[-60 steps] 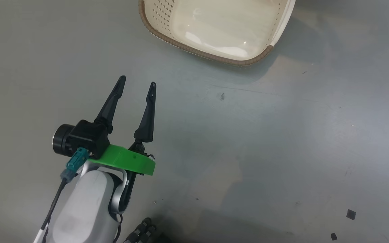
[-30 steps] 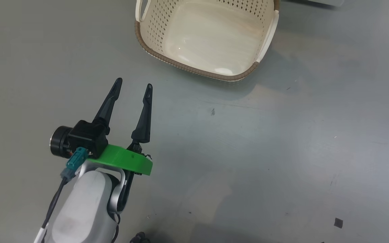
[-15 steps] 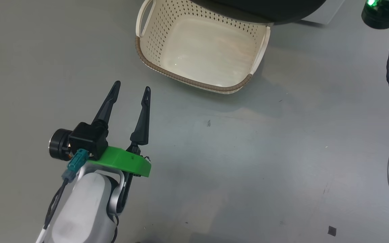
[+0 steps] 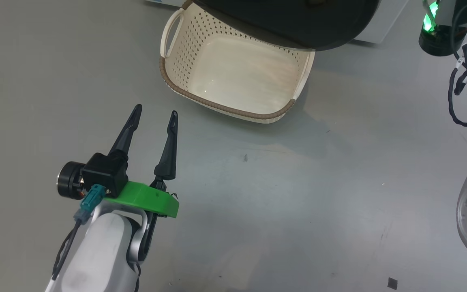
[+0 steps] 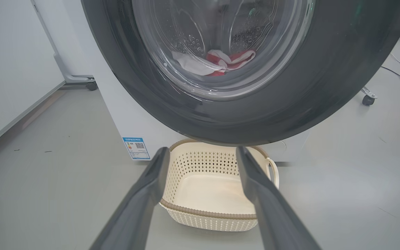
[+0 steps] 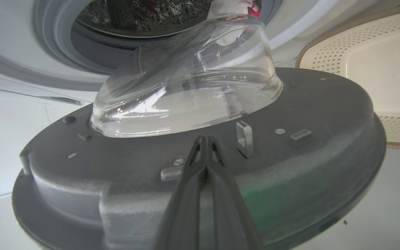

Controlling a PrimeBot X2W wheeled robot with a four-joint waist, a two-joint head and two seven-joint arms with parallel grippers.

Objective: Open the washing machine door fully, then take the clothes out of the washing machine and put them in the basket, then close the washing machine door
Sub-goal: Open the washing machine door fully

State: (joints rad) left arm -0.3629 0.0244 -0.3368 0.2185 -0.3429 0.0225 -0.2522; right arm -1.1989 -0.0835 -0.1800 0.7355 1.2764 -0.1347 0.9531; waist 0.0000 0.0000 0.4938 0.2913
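The washing machine door (image 5: 255,114) is standing part-open across the top of the left wrist view, above the empty basket (image 5: 207,213). Rigid, hinged and glossy, it is probably best pushed on its matte inner face, where the right hand (image 6: 205,139), fingers pressed together, is pointing. The left hand (image 4: 155,109) is hovering spread and empty at lower left. The clothes (image 5: 229,60), likely soft and light, are lying inside the washing machine (image 5: 123,114), whose blue label (image 5: 136,148) is showing a QR code and unreadable print.

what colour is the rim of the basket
The basket has a brown, woven-looking rim above cream perforated sides. It shows best in the head view.
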